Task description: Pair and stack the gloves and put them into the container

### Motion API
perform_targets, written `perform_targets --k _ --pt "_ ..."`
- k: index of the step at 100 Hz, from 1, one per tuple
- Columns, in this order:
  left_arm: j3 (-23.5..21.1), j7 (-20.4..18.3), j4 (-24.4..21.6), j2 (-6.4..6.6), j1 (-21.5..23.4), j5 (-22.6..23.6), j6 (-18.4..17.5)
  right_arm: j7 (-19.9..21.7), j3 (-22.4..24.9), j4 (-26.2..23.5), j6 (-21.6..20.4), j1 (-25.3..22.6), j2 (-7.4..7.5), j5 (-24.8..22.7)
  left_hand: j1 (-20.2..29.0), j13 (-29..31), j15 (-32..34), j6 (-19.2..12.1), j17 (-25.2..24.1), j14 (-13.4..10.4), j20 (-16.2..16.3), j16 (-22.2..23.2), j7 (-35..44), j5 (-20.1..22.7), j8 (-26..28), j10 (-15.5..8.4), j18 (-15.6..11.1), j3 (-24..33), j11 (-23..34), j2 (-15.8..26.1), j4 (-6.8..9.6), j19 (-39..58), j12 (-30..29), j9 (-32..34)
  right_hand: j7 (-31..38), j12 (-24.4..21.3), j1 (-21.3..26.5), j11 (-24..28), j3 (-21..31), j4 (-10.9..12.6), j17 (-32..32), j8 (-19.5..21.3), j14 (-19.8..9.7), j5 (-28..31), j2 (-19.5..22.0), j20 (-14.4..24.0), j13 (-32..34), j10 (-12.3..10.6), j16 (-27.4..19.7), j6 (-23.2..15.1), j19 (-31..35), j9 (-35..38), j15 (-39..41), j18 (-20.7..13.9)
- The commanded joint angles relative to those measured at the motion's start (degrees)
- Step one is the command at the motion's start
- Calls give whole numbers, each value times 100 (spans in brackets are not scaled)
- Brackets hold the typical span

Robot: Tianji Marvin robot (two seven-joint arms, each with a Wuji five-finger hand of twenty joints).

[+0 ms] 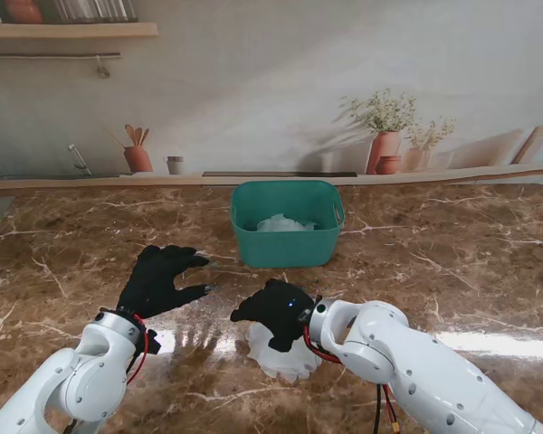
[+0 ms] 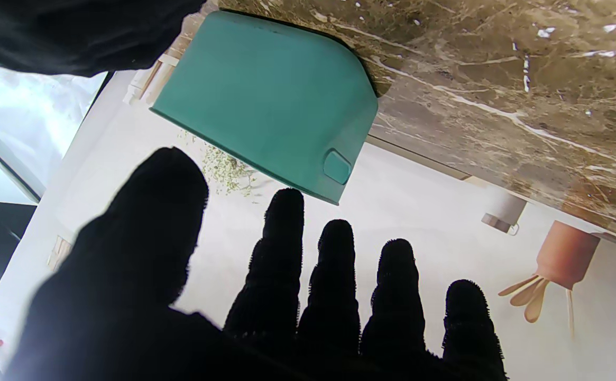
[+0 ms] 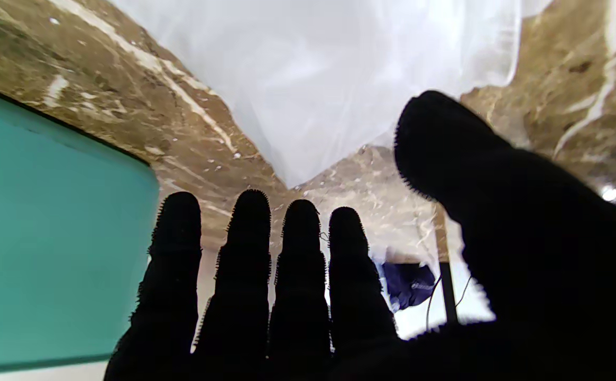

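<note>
Lower centre, the translucent gloves [image 1: 285, 354] are hovered over by the right hand [image 1: 273, 312], fingers spread, nothing held; they should be pinched together.

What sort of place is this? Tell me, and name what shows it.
Probably a staged kitchen set, not a real one: a brown marble-look counter, and behind it a printed backdrop picturing utensils, potted plants and a shelf. A teal bin sits on the counter.
</note>
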Motion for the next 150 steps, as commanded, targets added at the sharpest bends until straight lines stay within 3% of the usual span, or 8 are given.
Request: perform_targets --k 1,24,41,46,62,107,129,150 --pt "-25 36 -7 3 68 17 -15 126 -191 152 32 210 -58 -26 103 -143 -176 -113 -75 -248 134 -72 15 32 41 -13 -112 -161 -88 161 160 -237 -57 -94 108 -96 109 106 107 -222 10 81 -85 68 -242 -94 75 -91 -173 -119 -137 72 -111 36" --pt "-51 70 35 -4 89 -12 -32 224 -1198 757 309 1039 -67 193 99 -117 -166 -133 -73 -236 160 -67 42 71 51 -21 -96 -145 -82 159 158 -240 -54 -68 901 352 175 563 162 -246 216 1023 -125 439 -279 -65 516 -256 -225 -306 -73 587 -86 -5" --pt "-45 22 71 0 77 -56 -36 -418 -1502 1206 453 1247 -154 196 102 -117 -166 -170 -78 -235 164 -68 68 108 63 -32 -92 -139 -85 164 154 -255 -55 -65 2226 1501 449 1655 456 -303 1001 2607 -177 1644 -554 100 1847 -677 559 -1363 776 1832 814 -12" --pt "-42 22 70 0 78 -62 -40 -603 -1500 1330 424 1250 -192 281 105 -115 -167 -179 -73 -241 164 -68 78 118 69 -32 -90 -137 -84 169 153 -259 -54 -63 2832 2449 853 1882 326 -1038 1321 2839 -254 2096 -794 185 2333 -780 894 -1787 1176 2471 1227 22" --pt "-39 30 66 -2 82 -59 -32 -1262 -1248 1618 243 1083 -317 470 110 -112 -167 -176 -74 -233 166 -68 99 143 81 -24 -85 -136 -87 178 151 -269 -56 -62 3895 2985 1362 2144 362 -1199 2061 2800 -106 3347 -1182 308 3307 -835 1812 -2301 2048 3798 2165 148" --pt "74 -19 65 7 -3 -75 -57 -2604 669 1564 -120 -220 -545 923 132 -147 -180 -179 -62 -233 84 -68 121 155 115 4 -90 -200 -105 265 153 -351 -64 -93 4030 3113 1552 2199 405 -1147 2042 2637 46 3438 -1180 184 3297 -710 2074 -2159 2120 3797 2725 167" --pt "224 16 184 1 -125 -111 -71 -3447 1163 1565 -507 -837 -423 244 149 -148 -177 -202 -42 -255 9 -65 131 177 126 -4 -106 -221 -97 293 159 -398 -61 -84 4026 3145 1522 2215 449 -1173 1993 2583 -87 3495 -1301 54 3221 -811 2092 -2249 1905 3810 2783 172" --pt "296 -16 237 4 -186 -148 -69 -3415 1371 1358 -616 -1242 -240 -262 163 -163 -179 -198 -25 -270 -71 -66 133 170 128 -8 -142 -220 -92 301 162 -434 -58 -95 3971 2997 1290 2166 660 -1335 1881 2388 -224 3565 -1602 -24 3153 -887 1994 -2347 1791 3931 2730 176"
